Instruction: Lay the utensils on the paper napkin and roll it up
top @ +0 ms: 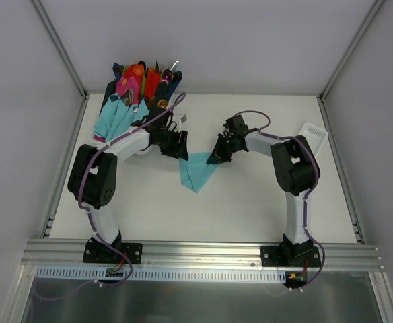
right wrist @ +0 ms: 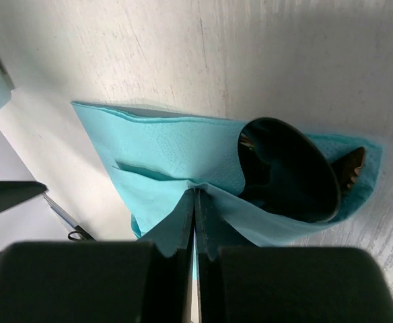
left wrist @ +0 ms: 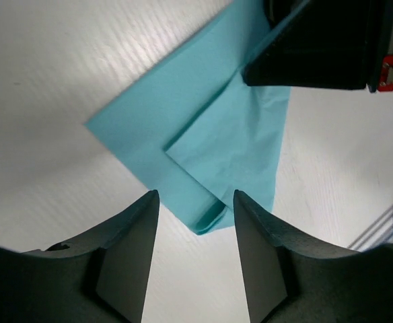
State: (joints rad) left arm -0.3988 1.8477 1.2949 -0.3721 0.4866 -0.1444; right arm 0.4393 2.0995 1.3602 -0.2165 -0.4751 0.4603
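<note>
The napkin [top: 198, 173] lay folded at the middle of the top view, between the two grippers. The right gripper [right wrist: 195, 200] was pinched shut on a loose edge of it. The bowl of a dark spoon showed at the right of that wrist view, and brown tips of the utensils [right wrist: 351, 167] were seen tucked inside the napkin. The left gripper [left wrist: 196, 200] was held with jaws apart and nothing clasped, near the napkin's folded corner. The paper was judged light, limp and easily torn, and the utensils stiff and apt to slide out. A hold was judged best taken on the folded edge, with the utensils pressed through the paper.
</note>
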